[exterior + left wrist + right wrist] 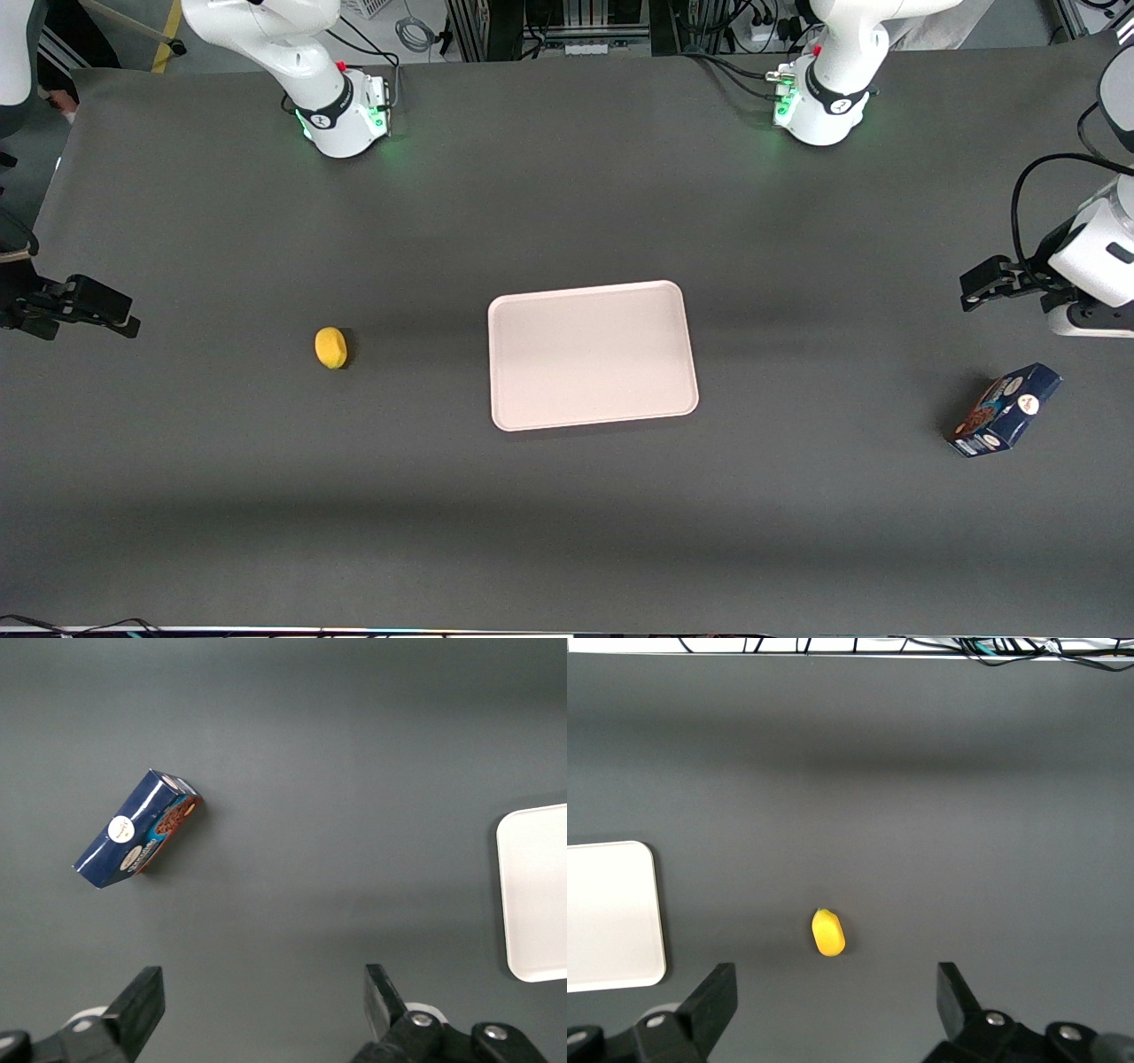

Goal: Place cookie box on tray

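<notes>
Navy cookie box [1005, 410] lies diagonally below the open-fingered gripper [974, 288].

Front view: high, looking steeply down on the whole table [567, 532].
Left wrist view: downward past the gripper [264, 1001], nearer the table.
Shared: cookie box [1005, 409] [137, 829] and tray [592, 354] [536, 895].

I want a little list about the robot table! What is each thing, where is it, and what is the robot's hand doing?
cookie box: lying on the table, toward the working arm's end, not on the tray
tray: mid-table, nothing on it
yellow lump: beside the tray, toward the parked arm's end
gripper: open, holding nothing, up above the table, apart from the cookie box
table: dark grey
</notes>
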You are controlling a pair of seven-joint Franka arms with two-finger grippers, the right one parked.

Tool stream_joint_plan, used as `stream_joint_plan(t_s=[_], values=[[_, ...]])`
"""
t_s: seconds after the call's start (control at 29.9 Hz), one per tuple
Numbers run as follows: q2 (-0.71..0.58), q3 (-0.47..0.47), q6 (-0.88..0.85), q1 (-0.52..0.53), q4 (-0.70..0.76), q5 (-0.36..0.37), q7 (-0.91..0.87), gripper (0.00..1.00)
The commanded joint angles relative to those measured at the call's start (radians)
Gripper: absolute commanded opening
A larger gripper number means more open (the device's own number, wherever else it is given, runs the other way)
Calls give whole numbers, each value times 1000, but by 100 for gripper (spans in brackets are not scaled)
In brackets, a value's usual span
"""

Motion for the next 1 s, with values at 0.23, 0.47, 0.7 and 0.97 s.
stream_joint_plan(t_s=[0.23,0.47,0.7,0.97], values=[[-8,10,-77,-9,41,14,9,100],[3,16,-74,12,55,17,233,100],[26,39,-52,14,70,78,587,100],[46,93,-23,15,66,60,752,100]])
